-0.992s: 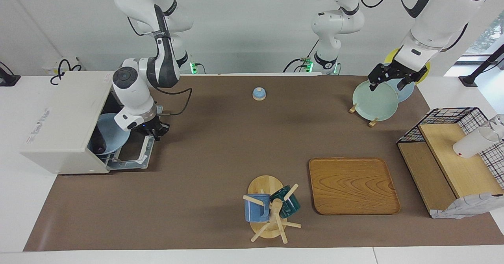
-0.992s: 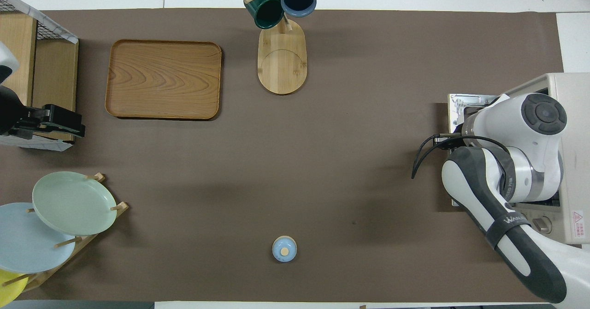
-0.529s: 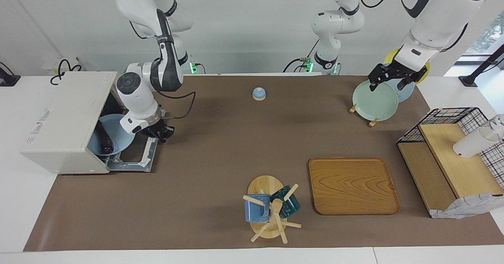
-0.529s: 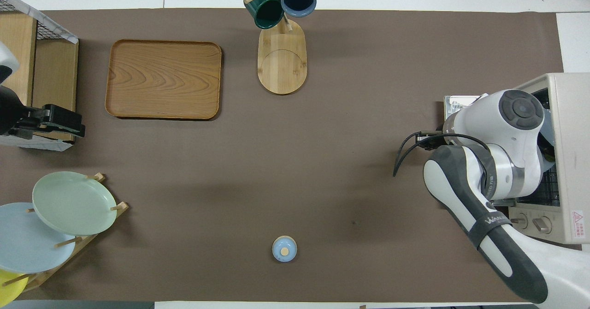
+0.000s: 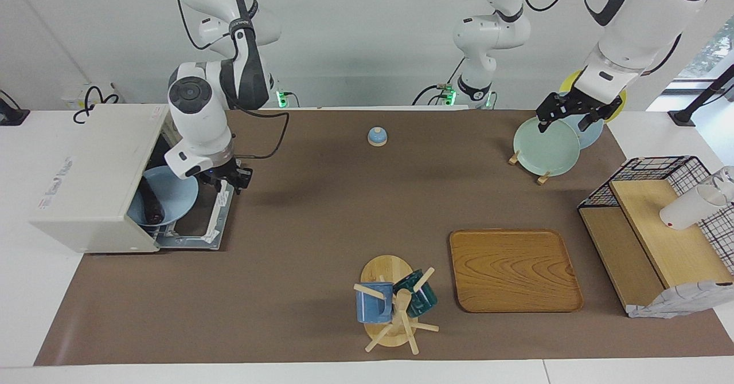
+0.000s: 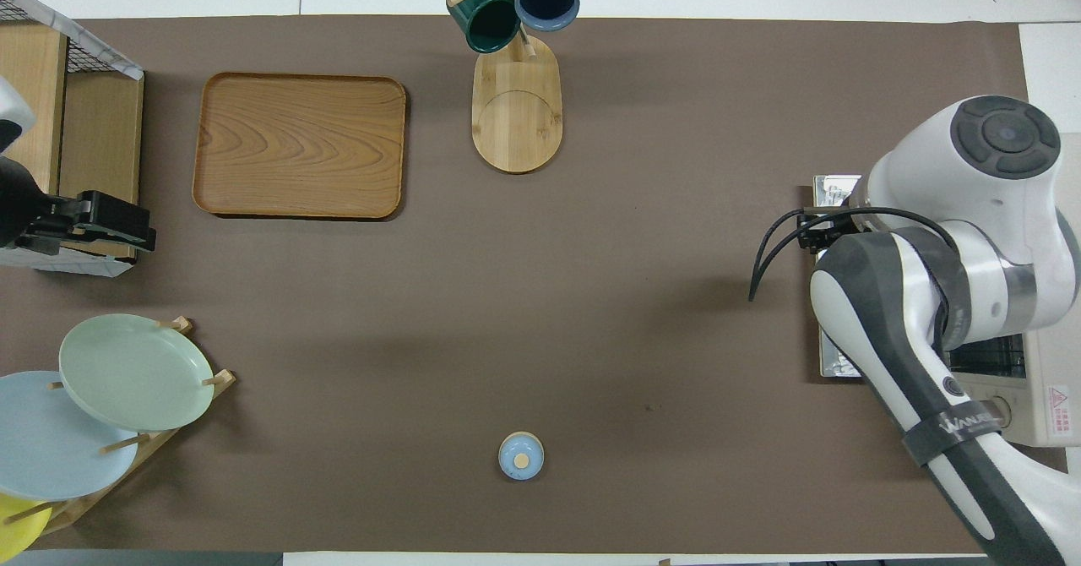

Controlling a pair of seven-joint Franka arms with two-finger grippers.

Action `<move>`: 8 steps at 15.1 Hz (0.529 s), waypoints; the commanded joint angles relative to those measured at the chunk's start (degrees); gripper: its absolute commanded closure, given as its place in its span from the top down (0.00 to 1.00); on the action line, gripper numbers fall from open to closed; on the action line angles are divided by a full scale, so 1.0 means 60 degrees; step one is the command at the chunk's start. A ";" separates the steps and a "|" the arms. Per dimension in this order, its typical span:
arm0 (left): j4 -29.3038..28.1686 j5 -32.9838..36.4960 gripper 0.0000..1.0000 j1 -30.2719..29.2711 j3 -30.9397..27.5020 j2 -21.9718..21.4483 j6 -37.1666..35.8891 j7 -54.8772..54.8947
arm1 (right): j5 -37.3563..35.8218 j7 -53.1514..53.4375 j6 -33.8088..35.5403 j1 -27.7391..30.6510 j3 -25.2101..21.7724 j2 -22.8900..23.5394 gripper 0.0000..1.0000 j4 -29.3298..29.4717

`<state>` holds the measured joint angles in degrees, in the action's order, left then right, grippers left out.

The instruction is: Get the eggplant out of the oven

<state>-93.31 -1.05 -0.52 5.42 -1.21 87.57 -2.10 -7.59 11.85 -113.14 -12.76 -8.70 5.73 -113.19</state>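
Facing view, 9 o'clock: slim dark-purple eggplant [image 5: 150, 203] lay on round pale-blue plate [image 5: 179, 196] at boxy cream oven [image 5: 92, 172] mouth, likely for reach. Right end effector [image 5: 228, 182] over drop-down door [image 5: 200, 228], grip untellable; left end effector [image 5: 563, 123] apart, waiting.

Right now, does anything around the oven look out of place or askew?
One thing: the blue plate carrying the eggplant sticks halfway out of the oven, overhanging the dropped door. The right gripper hangs over the door beside the plate, holding nothing. The left gripper waits near the wooden shelf.
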 commanded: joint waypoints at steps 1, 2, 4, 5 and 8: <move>-0.0108 -0.0060 1.00 -0.0178 0.0107 -0.0149 -0.0035 0.0042 | -0.0199 -0.1223 -0.0010 0.0791 0.0057 -0.0120 0.49 -0.0148; -0.0093 -0.0060 1.00 -0.0178 0.0107 -0.0135 -0.0049 0.0057 | -0.0199 -0.1764 -0.0026 0.1026 0.0058 -0.0120 0.49 -0.0163; -0.0093 -0.0060 1.00 -0.0178 0.0107 -0.0149 -0.0049 0.0057 | -0.0199 -0.2384 -0.0418 0.1320 0.0058 -0.0193 0.48 -0.0526; -0.0093 -0.0060 1.00 -0.0178 0.0107 -0.0135 -0.0049 0.0042 | -0.0199 -0.2400 -0.1016 0.1365 0.0058 -0.0295 0.48 -0.0950; -0.0093 -0.0060 1.00 -0.0178 0.0107 -0.0135 -0.0049 0.0057 | -0.0185 -0.2473 -0.2031 0.1453 0.0058 -0.0457 0.45 -0.1670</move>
<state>-93.31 -1.05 -0.52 5.42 -1.21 87.57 -2.10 -8.10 -1.97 -121.90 -4.58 -8.86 5.55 -118.75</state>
